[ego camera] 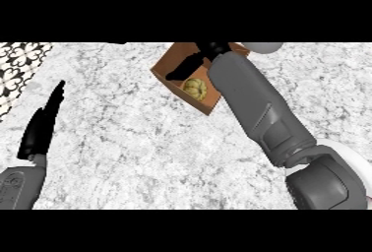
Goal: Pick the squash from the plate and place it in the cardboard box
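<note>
- Squash (pixel 194 88): small, knobbly, yellow-green with paler lobes; it lies inside the cardboard box (pixel 207 104), toward the near wall, partly shaded by the hand above
- Cardboard box: brown, open-topped, set at an angle on the counter so one corner points toward the near edge; inner walls a warmer orange-brown
- Right hand (pixel 190 63): black, reaching over the box from the right forearm that crosses the view diagonally; fingers stretched out over the box opening, not wrapped round anything, squash lying free below them
- Left hand (pixel 42 123): black, at the left edge, fingers straight and pointing up, slack, holding nothing; well apart from the box
- Plate (pixel 347 156): only a white curved sliver shows at the right, behind the right elbow; most of it hidden by the arm
- Counter (pixel 131 138): pale grey-white mottled stone, runs across the whole view
- Far left corner: a patch of black-and-white patterned tiling (pixel 18 64) bordering the counter
- A pale rounded shape at the top edge behind the box, too cut off to identify
- Writing or labels: none legible on box or arms
</note>
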